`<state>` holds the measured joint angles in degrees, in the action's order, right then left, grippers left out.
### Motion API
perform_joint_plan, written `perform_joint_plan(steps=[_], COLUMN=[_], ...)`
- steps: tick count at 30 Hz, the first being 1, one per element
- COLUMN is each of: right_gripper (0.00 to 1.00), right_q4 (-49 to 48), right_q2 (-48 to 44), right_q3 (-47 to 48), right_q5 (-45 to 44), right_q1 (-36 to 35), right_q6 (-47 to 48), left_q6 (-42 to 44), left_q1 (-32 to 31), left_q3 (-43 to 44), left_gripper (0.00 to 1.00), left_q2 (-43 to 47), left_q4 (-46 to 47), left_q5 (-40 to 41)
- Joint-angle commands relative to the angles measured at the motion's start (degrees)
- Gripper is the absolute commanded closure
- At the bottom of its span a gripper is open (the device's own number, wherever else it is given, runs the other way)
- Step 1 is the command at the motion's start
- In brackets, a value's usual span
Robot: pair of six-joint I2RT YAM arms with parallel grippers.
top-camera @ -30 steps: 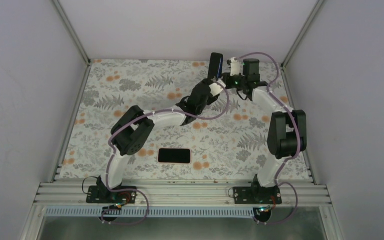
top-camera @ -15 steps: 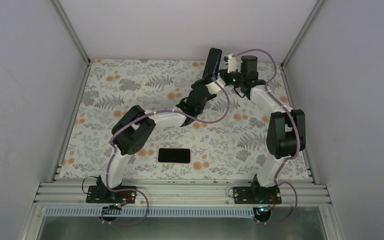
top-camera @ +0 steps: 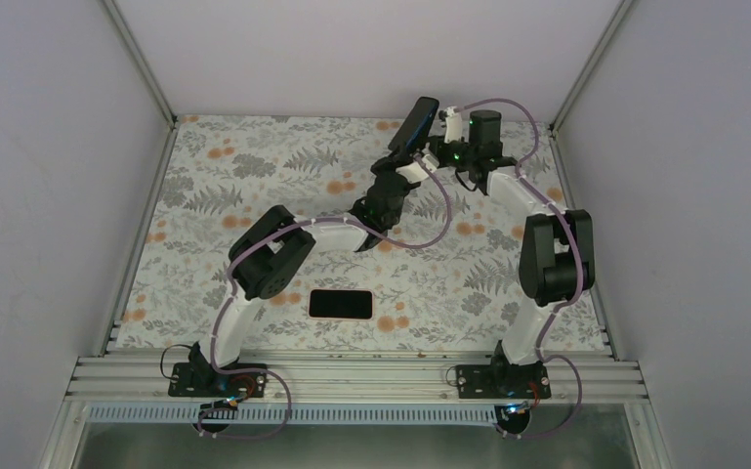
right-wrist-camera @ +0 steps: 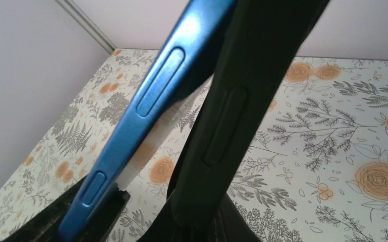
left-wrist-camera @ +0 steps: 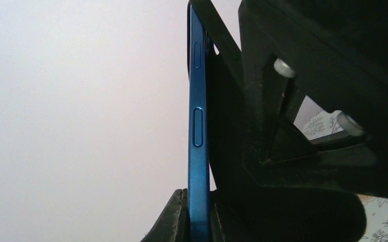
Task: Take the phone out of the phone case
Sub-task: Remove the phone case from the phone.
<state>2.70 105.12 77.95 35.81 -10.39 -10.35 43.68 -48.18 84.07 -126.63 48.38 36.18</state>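
Moved since a second ago: phone point(top-camera: 417, 121) has tipped from upright to a lean, its top end swung toward the right end effector point(top-camera: 438, 147); the left arm has drawn in beneath it.
Left grip: left end effector point(top-camera: 403, 156) has closed within the last second and is pressed together on the phone's lower end. The blue side edge with its two buttons rises straight out of the fingers.
Right grip: pressed together, just beside the left end effector. A black shell point(right-wrist-camera: 222, 126) runs down into it.
Phone and shell: they meet at the end far from the right end effector and splay apart nearer to it.
On the desk point(top-camera: 254, 176): phone case point(top-camera: 369, 304), pink-rimmed and dark-faced, lies flat, well apart from both end effectors toward the arm bases. What fills it I cannot tell.
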Motion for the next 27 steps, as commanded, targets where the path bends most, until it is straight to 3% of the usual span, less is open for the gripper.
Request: perform_joint_plan(steps=[1,7,13,16,27], right_gripper=[0.96,0.96,0.96,0.96,0.96], right_q4=[11.41,12.12,13.26,13.65,15.52], right_q2=[0.46,-0.17,-0.53,-0.19,3.16], right_q3=[-3.03,-3.19,-2.93,-2.35,-0.74], right_q5=[11.74,4.07,-4.16,-4.55,0.36], right_q1=[-3.99,-3.75,-1.70,0.22,5.45], right_q6=[3.80,7.68,13.68,13.90,10.33], left_q6=[3.27,2.30,-2.83,-4.34,-5.17], left_q1=[3.54,3.12,2.94,2.35,-1.28], left_q3=[3.84,1.18,-3.75,-6.39,-18.45], left_gripper=[0.98,0.98,0.98,0.98,0.98], left_q2=[-0.05,2.02,7.49,10.07,16.36], left_q4=[7.39,6.38,-0.48,-3.65,-3.72], left_q5=[4.25,3.02,0.74,-2.43,-2.50])
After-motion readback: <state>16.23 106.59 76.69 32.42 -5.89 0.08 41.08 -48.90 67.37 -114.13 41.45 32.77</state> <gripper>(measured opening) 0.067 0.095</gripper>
